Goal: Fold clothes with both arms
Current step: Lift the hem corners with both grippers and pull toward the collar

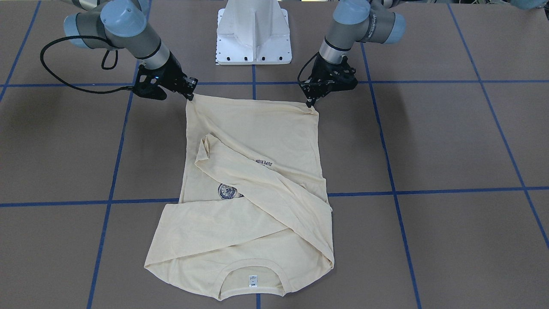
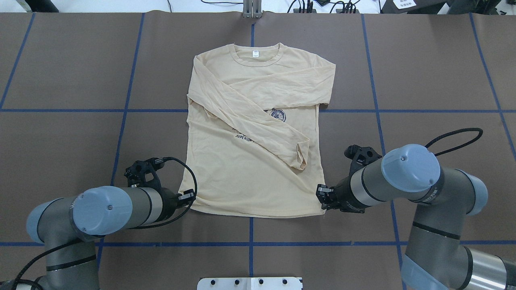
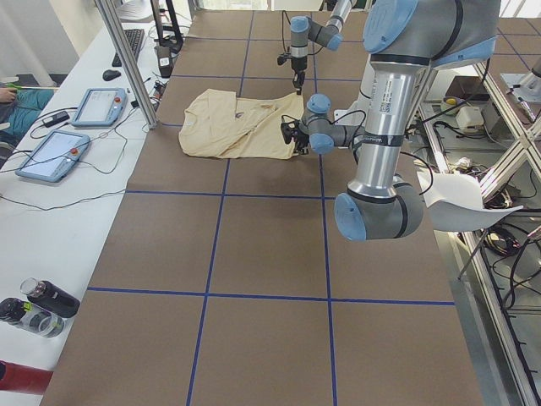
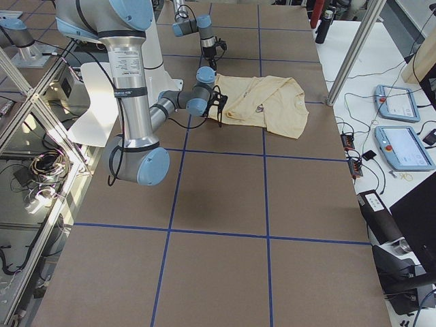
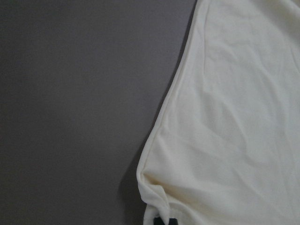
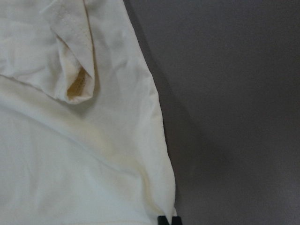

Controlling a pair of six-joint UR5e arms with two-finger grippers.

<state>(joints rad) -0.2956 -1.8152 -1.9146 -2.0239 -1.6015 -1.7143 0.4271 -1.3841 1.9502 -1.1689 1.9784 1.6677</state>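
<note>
Two corners of the hem are taken, one by each arm. You can see the T-shirt [image 2: 250, 181] lying flat, print side up, in the middle of the overhead view. Its collar points toward the top edge and its hem toward the bottom, on the brown table [image 2: 60, 153].

The left gripper [image 2: 190, 198] sits at the hem's lower-left corner in that view, its fingers drawn together on the cloth. Your left wrist camera shows the corner puckered just above a dark fingertip [image 5: 166, 221] at the bottom edge. The right gripper [image 2: 321, 198] is at the lower-right hem corner, likewise closed down on the fabric. A dark fingertip [image 6: 163, 220] presses against the hem at the bottom of the right wrist view.

Both sleeves are folded in over the chest. One runs across from the right side of the overhead view. The other lies on top of it, slanting from the upper left down to its cuff [image 2: 300, 155] right of centre. Between them you can make out part of the navy print [image 2: 278, 114]. The white neck label [image 2: 255, 53] shows inside the collar. In the front-facing view the white pedestal base [image 1: 254, 32] stands at the top centre, between the two arms.
</note>
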